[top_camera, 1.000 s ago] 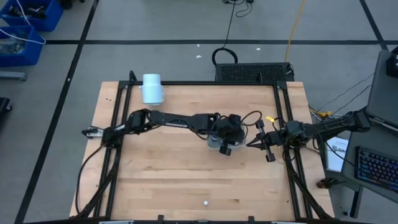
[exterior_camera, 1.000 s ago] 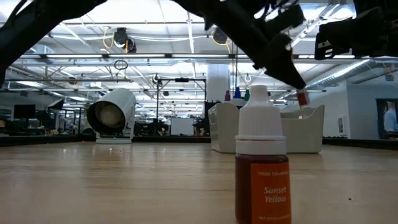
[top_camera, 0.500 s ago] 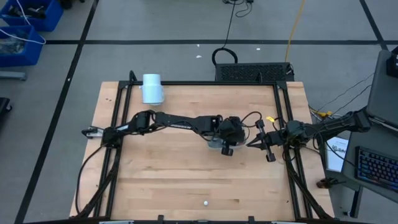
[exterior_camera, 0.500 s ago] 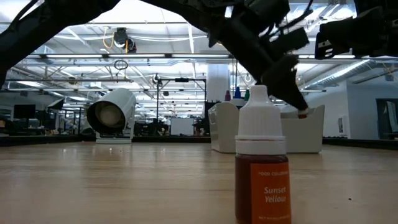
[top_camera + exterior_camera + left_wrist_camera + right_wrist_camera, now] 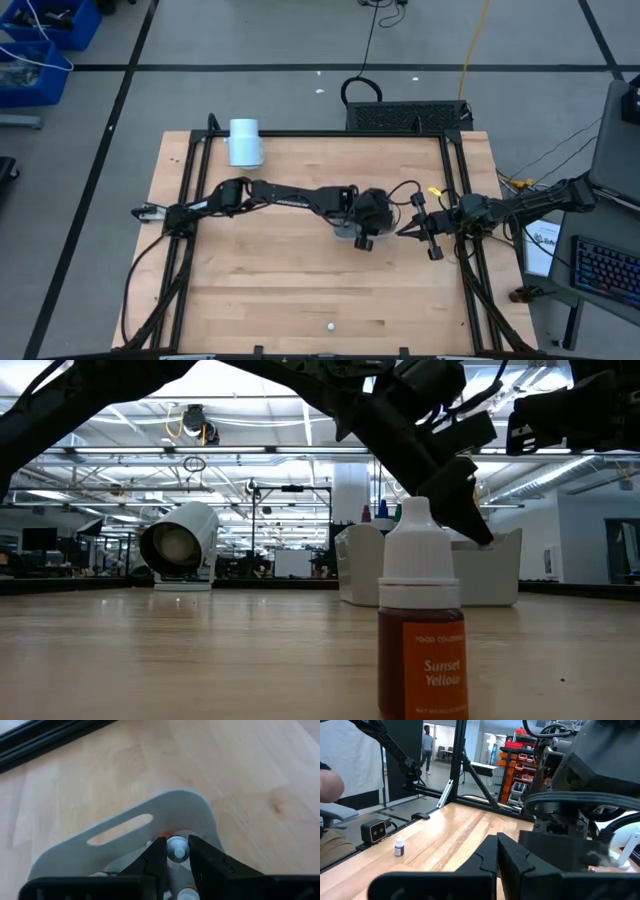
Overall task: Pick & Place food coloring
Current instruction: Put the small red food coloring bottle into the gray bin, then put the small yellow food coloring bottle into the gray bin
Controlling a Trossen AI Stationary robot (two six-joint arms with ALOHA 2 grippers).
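Note:
A small food coloring bottle [image 5: 176, 848] with a whitish cap sits between my left gripper's [image 5: 176, 844] fingers, inside the grey-blue tray [image 5: 150, 815]. In the high view that gripper [image 5: 365, 238] hangs over the tray [image 5: 343, 230] at the table's middle. More bottle tops [image 5: 381, 510] stick up above the tray's rim [image 5: 498, 565]. One "Sunset Yellow" bottle [image 5: 421, 630] stands alone on its base near the table's near edge [image 5: 329, 326]. My right gripper [image 5: 400, 232] waits shut, just right of the tray. My left gripper pinches the small bottle by its cap end [image 5: 176, 851] between the two fingers [image 5: 156, 857]. It comes from above, slanting down into the tray. The tray wall hides the bottle's lower part, so I cannot tell whether it stands on the tray floor.
A pale blue cylinder [image 5: 245, 142] lies on its side at the table's far left. Black frame rails [image 5: 185, 200] run along the left and right edges. Bare wood lies between the tray and the lone bottle. A person [image 5: 427, 740] stands far off in the room.
My left gripper has gone down into the tray with the red-tipped bottle still pinched. A second ago the bottle hung above the rim in the low view; now it is below the rim and hidden there.

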